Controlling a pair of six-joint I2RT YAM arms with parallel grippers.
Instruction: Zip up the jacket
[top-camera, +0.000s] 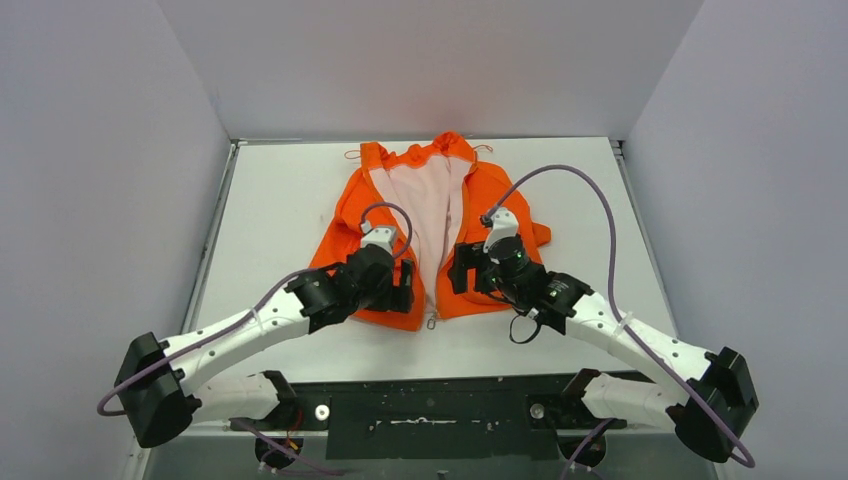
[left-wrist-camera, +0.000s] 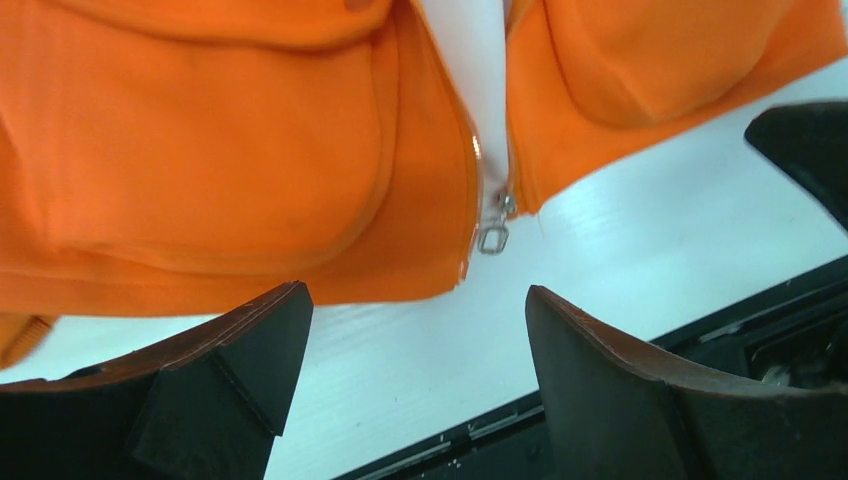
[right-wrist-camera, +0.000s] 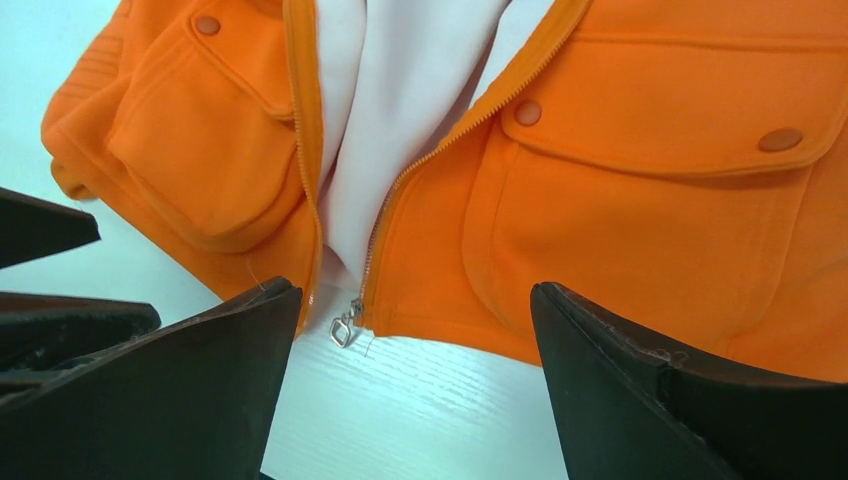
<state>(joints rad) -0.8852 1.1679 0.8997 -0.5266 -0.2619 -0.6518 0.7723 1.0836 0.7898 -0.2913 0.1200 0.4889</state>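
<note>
Currently: orange jacket (top-camera: 345, 215) flat on white table (top-camera: 270, 200), front open, collar far, hem near arms. Left gripper (left-wrist-camera: 415, 300) and right gripper (right-wrist-camera: 415, 290) both gape wide and empty, well above hem, flanking zipper pull (left-wrist-camera: 492, 238).

Risks:
- small flat pull slips from fingers
- unpinned hem bunches when slider dragged
- crowded grippers collide

Cannot tell whether zipper pin is seated.

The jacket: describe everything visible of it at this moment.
The jacket is bright orange, fleece-like, with pale pinkish-white lining and snap-flap pockets. It lies front-up on the white table, collar far, unzipped, metal zipper pull at the near hem. The left gripper and right gripper hover open over it, gripping nothing.
</note>
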